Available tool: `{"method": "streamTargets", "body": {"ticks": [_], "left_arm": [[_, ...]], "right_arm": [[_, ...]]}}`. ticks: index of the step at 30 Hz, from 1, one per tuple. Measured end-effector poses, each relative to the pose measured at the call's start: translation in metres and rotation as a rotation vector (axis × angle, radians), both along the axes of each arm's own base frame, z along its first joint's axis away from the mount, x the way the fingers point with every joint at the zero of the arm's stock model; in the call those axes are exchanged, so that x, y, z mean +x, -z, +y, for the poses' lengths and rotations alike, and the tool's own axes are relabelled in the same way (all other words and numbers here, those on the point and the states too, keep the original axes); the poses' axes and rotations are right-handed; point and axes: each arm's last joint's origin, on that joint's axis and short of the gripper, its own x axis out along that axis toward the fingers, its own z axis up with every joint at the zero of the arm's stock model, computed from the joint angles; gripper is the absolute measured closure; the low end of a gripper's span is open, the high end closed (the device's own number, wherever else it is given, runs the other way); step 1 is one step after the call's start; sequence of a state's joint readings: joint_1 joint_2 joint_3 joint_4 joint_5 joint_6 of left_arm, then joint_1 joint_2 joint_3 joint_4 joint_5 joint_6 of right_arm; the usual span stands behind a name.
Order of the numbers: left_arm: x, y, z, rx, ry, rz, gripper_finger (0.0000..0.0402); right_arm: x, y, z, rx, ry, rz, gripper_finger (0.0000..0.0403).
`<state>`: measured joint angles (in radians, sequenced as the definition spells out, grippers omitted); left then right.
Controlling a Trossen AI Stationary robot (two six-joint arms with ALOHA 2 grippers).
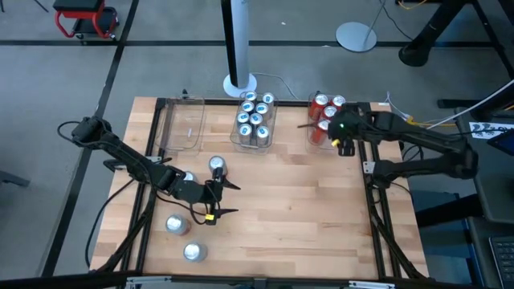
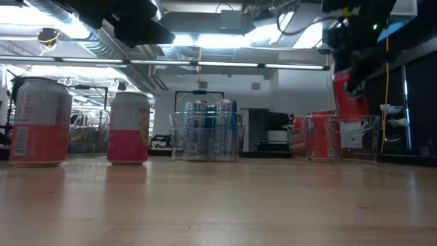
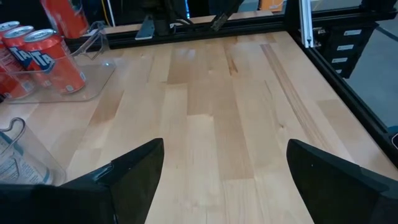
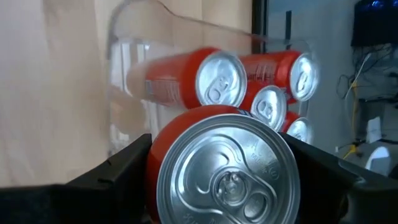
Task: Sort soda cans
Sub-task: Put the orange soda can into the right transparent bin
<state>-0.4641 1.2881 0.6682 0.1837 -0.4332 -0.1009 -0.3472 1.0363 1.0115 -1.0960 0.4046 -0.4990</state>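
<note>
- The right gripper (image 4: pixel 224 180), at the upper right of the high view, is clamped on a red can (image 4: pixel 217 168), holding it over the red-can bin (image 1: pixel 315 135).
- The left gripper (image 1: pixel 218 199), lower left of centre, stands with jaws apart and empty; silver cans (image 1: pixel 176 224) stand just beside it.
- The middle bin (image 1: pixel 255 120) holds blue-and-white cans (image 1: pixel 249 116).
- The left bin (image 1: pixel 183 124) holds nothing that shows.
- Partial white lettering "TA" shows on a binned red can (image 3: pixel 53 59).

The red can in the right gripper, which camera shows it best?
The right wrist view: the red can fills the frame between the right gripper's fingers. The low view shows it raised, partly hidden. The high view shows part of it; the left wrist view catches its side.
</note>
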Motion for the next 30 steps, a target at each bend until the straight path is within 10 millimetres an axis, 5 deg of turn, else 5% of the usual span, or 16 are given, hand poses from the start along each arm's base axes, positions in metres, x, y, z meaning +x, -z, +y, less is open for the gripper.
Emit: {"method": "streamTargets", "body": {"ticks": [21,30], "left_arm": [[-0.001,0.003,0.000,-0.005,0.000,-0.001,0.0075],[-0.001,0.003,0.000,-0.004,0.000,-0.001,0.0075]], "right_arm": [[-0.019,0.083,-0.054,0.135,0.027,-0.143,0.0110],[-0.023,0.093,-0.060,0.133,0.035,-0.198,0.0110]]}}
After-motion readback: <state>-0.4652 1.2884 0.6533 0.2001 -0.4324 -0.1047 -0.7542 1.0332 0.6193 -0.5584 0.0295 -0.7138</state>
